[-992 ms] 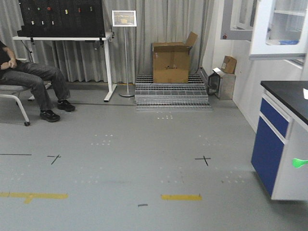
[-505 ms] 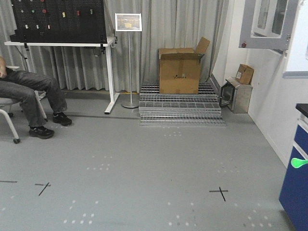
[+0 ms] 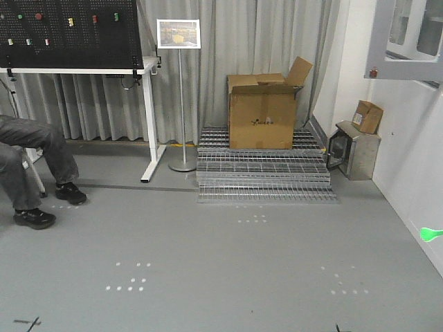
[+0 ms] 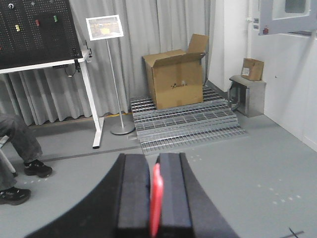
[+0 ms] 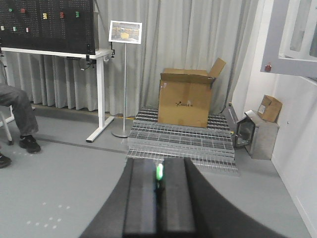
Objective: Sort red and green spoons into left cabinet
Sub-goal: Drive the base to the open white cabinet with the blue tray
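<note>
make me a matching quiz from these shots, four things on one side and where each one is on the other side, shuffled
Things:
1. thin bright red plastic spoon
2. thin bright green plastic spoon
3. open brown cardboard box
4. framed picture sign on a metal pole

Places:
A. on the grey metal grating platform
B. clamped in the right gripper
C. standing on the floor beside the white table leg
D. clamped in the left gripper

Pairs: 1-D, 2-B, 3-A, 4-C

A thin, bright red spoon is seen edge-on, pinched between the dark fingers of the left gripper. A bright green spoon sits gripped the same way in the right gripper.
</note>
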Motion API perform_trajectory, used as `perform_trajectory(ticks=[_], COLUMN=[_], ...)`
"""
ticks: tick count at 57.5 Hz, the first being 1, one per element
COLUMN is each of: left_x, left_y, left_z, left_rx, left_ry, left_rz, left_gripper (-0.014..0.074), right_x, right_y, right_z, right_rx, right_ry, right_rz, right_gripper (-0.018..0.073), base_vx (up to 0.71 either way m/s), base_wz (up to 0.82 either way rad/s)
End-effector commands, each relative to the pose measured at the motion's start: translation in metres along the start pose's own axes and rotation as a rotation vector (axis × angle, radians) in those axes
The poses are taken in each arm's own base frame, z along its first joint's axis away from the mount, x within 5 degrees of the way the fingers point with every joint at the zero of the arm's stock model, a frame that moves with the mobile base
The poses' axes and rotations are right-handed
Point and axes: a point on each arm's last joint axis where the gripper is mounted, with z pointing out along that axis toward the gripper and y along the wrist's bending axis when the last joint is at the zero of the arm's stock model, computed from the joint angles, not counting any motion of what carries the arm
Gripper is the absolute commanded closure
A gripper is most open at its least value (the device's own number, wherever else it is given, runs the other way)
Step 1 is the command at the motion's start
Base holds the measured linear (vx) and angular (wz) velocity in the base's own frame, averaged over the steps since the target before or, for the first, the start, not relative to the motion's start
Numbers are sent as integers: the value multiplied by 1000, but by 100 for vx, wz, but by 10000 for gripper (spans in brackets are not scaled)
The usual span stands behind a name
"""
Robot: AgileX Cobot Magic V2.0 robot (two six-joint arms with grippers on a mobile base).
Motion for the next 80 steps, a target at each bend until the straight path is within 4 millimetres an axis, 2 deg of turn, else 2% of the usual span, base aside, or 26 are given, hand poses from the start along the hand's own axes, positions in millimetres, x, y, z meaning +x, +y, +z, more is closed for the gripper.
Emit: perform_trajectory(ticks=[1,80], left_x=[-17,-17], left_y=[2,2], left_z=[-2,-2], left_rx=[-21,-22], left_ry=[-101,-101], left_rz=[-19,-19], left_gripper=[600,600], right_x=[-19,-18], right_y=[1,1], right_z=[-1,0], right_rx=[-25,-26], right_ry=[-101,-92], right_rz=[-3,-2], right_gripper=[562,562], base_vx=[67,64], base_wz=[1,-4])
